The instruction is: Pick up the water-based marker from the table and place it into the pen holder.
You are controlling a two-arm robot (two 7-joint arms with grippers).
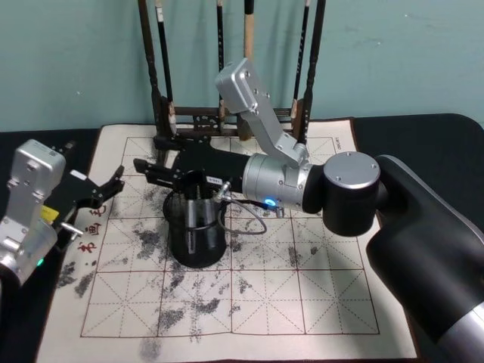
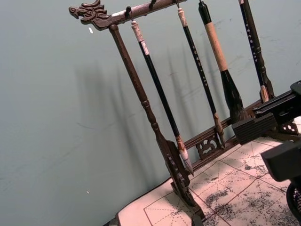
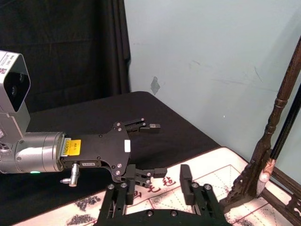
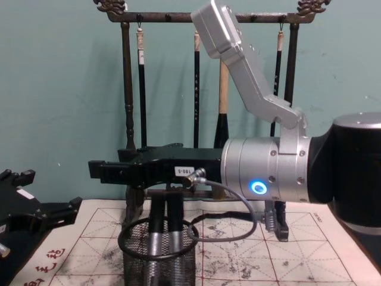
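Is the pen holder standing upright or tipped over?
Upright: the pen holder stands on its base on the mat, with its round rim facing up.

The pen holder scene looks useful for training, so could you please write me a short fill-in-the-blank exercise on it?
1. The pen holder stands on a gridded ____ stained with ink.
2. The right gripper is poised directly above the ____.
3. The left gripper sits at the mat's left edge with its fingers ____.
4. Brushes hang from the wooden ____ at the back of the mat.

Missing words: mat; pen holder; open; rack
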